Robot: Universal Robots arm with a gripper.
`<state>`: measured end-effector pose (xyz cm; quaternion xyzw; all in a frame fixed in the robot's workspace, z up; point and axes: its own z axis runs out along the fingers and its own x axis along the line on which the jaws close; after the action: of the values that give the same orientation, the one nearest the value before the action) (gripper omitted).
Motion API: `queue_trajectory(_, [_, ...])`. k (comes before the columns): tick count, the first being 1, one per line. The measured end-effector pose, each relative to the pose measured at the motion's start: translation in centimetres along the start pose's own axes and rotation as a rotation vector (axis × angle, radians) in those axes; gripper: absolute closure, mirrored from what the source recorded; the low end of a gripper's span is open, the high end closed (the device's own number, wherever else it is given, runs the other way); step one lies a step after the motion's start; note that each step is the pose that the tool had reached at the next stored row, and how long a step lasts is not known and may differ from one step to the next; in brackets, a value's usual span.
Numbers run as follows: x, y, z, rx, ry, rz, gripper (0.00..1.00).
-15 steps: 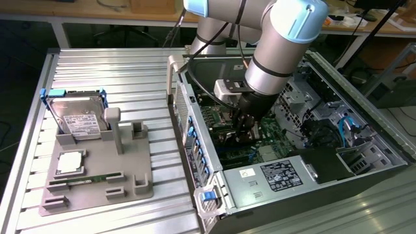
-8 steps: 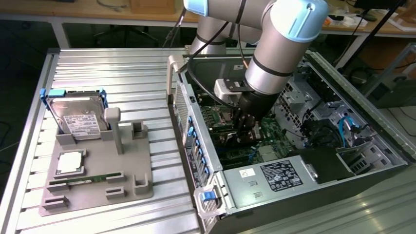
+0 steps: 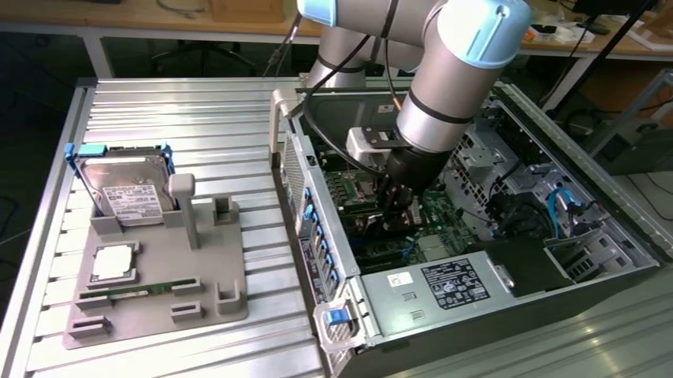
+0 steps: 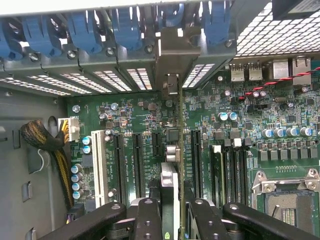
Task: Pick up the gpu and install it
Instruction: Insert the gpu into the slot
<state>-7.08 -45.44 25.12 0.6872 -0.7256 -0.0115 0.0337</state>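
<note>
The gpu [image 4: 176,165], held edge-on, stands directly below the gripper [image 4: 170,220], whose fingers are clamped on its upper edge; its metal bracket reaches the rear slot opening beyond the gripper. The install step appears underway: the card hangs over the motherboard [image 4: 280,125] between expansion slots, and seating it calls for exact alignment and a straight push. The computer case [image 3: 620,236] around the gripper holds board and cabling; off beside it, a grey tray [image 3: 158,311] holds the hard drive [image 3: 124,189] and memory stick [image 3: 142,290].

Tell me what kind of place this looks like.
Probably a robotics lab bench for computer assembly: an open computer case, a grey parts fixture holding a hard drive, and workbenches behind.
</note>
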Motion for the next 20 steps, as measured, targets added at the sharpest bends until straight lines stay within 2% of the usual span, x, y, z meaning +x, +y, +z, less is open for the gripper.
queue_trajectory(20, [-0.22, -0.06, -0.02, 0.0001, 0.0005, -0.006, 0.73])
